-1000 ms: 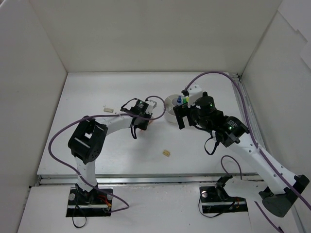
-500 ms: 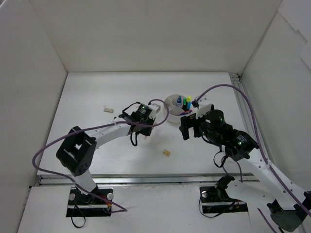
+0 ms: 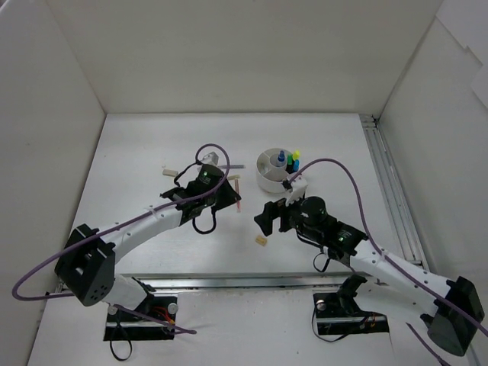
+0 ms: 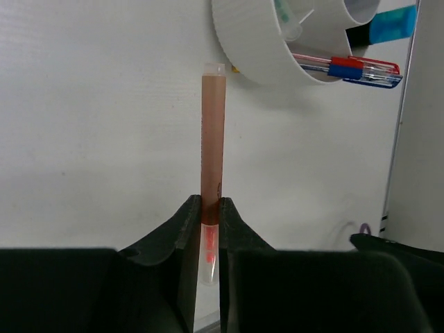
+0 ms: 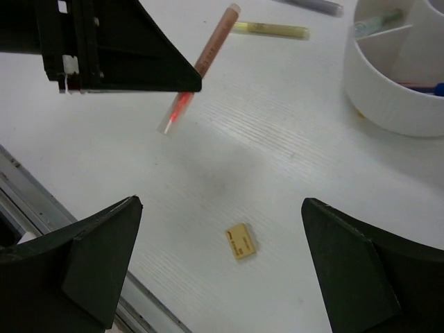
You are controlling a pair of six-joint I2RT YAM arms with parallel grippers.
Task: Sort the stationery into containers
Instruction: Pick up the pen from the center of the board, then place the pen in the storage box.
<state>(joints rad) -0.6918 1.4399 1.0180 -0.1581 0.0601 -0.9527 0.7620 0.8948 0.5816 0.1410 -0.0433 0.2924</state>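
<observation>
My left gripper (image 4: 210, 205) is shut on a thin salmon-pink pencil (image 4: 212, 139) and holds it above the table, its far end pointing at the round white organizer (image 4: 257, 48). In the top view the left gripper (image 3: 229, 198) is left of the organizer (image 3: 268, 181). A red/blue pen (image 4: 347, 66) and capped highlighters (image 3: 288, 158) stand in the organizer. My right gripper (image 5: 220, 202) is open and empty, hovering over a small beige eraser (image 5: 240, 241), which also shows in the top view (image 3: 261, 241) just below the right gripper (image 3: 265, 221).
A second beige eraser (image 3: 169, 171) lies at the left. A yellow pencil (image 5: 270, 29) and a grey-purple pencil (image 5: 312, 5) lie on the table beside the organizer (image 5: 395, 104). The table's near edge rail (image 5: 28, 208) runs close behind the right gripper.
My right gripper has swung away from the organizer, down and left, to above the eraser. My left gripper has risen higher above the table.
</observation>
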